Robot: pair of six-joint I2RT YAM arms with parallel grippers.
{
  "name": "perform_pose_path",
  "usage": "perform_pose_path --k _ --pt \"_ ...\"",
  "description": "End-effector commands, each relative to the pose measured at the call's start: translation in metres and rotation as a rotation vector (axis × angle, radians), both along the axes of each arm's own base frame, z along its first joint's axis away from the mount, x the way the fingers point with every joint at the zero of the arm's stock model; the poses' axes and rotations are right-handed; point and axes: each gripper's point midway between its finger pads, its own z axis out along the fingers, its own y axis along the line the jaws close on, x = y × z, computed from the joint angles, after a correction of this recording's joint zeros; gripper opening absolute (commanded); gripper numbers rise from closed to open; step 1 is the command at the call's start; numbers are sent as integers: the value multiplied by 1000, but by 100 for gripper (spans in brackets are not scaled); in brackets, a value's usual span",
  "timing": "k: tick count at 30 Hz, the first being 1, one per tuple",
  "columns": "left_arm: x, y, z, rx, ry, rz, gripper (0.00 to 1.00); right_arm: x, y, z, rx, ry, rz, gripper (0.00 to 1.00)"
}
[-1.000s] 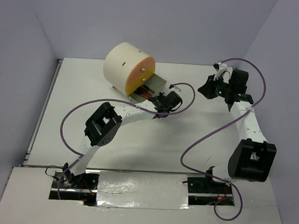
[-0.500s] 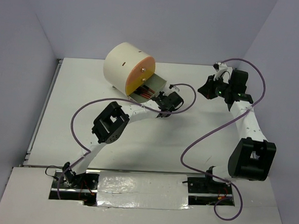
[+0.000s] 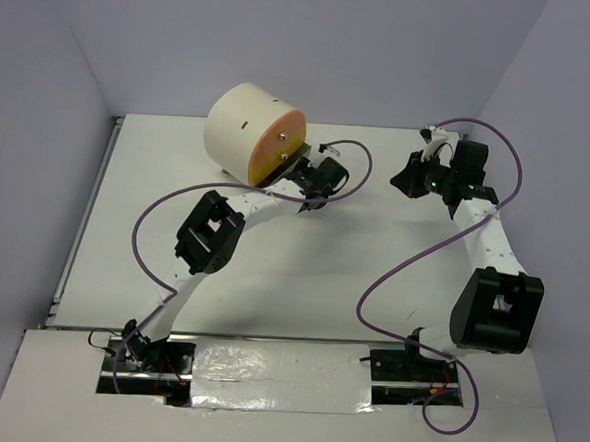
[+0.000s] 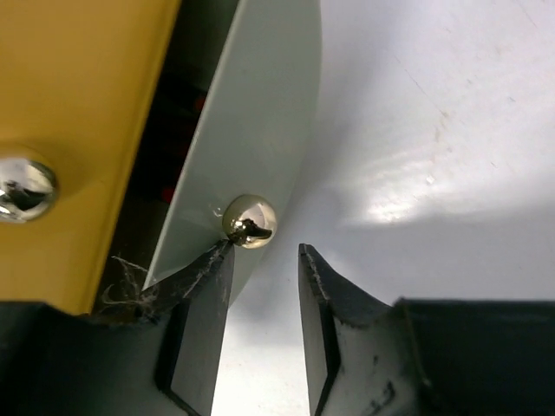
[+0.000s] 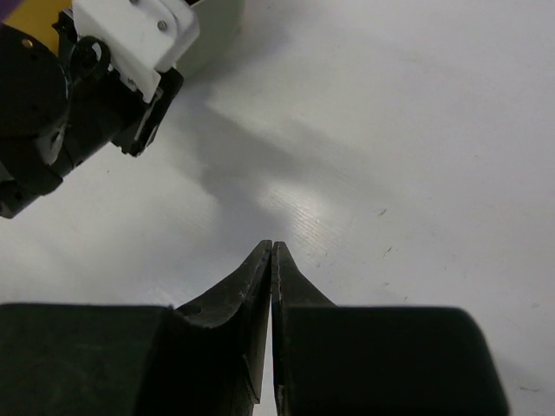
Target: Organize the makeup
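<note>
though the drawer [image 4: 251, 121] hides the makeup, left gripper [image 4: 265, 251] gapes beside its knob [image 4: 250, 217], right gripper [image 5: 271, 250] clamped empty.

A cream cylindrical chest [image 3: 243, 128] lies on its side near the worktop's [image 3: 371, 286] far edge, left of centre. Its pale drawer [image 4: 260, 130], with a silver knob [image 4: 250, 220], stands slightly ajar.

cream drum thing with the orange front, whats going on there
The left gripper is at the cream chest, its jaws open right at the small silver knob on the pale drawer front. The drawer is almost closed, with only a dark gap showing. The right gripper is shut on nothing and hangs over the table, off to the right.
</note>
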Motion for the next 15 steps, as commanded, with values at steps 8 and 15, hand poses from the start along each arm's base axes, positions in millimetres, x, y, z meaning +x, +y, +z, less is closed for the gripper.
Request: perform_pose_path --k 8,15 --pt "29 30 26 -27 -58 69 55 9 -13 8 -19 -47 -19 10" --pt "32 28 35 -57 -66 61 54 8 -15 9 -23 -47 -21 10"
